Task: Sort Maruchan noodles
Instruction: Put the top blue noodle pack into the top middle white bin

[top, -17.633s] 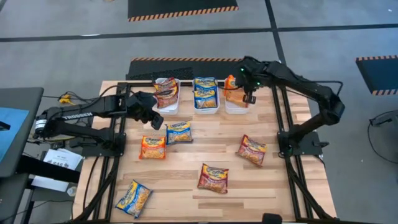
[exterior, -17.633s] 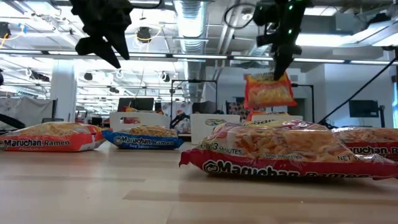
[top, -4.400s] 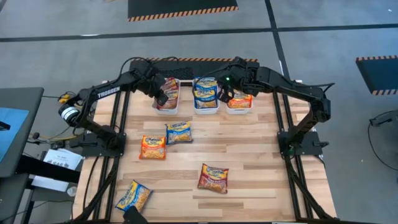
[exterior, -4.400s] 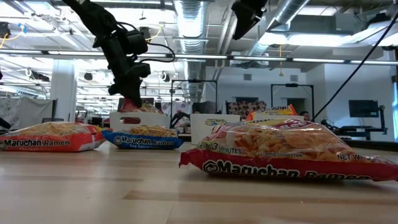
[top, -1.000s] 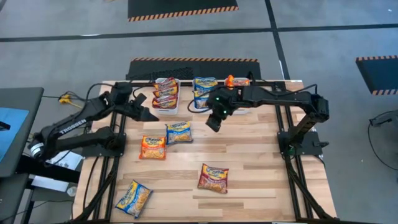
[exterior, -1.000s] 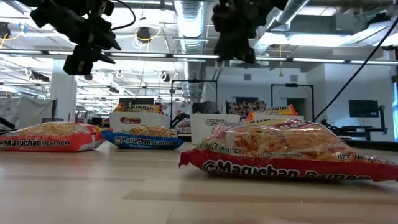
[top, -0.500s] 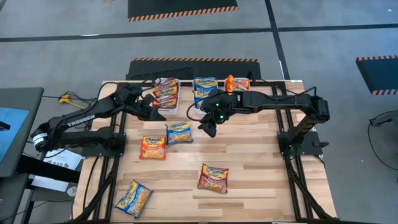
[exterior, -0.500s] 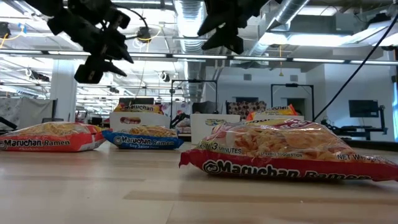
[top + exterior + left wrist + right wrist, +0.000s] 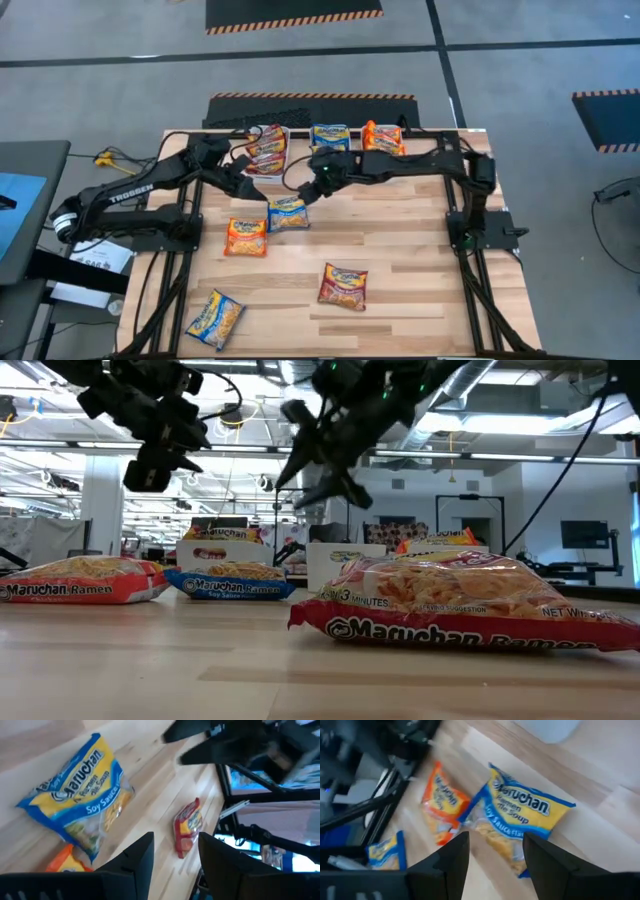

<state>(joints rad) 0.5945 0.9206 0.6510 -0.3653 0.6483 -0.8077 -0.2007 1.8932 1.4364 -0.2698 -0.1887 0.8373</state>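
R gripper (image 9: 304, 192) hangs just above the blue packet (image 9: 287, 212) mid-table, fingers spread, nothing in them. L gripper (image 9: 250, 182) sits just beside it toward the bins, also parted & empty. Orange packet (image 9: 246, 237) lies touching the blue packet's L-arm side. Red packet (image 9: 343, 286) sits well apart from it toward the near edge, another blue packet (image 9: 214, 317) far off at the near L corner. White bins (image 9: 266, 170) beyond the blue packet hold sorted red, blue & orange packs.
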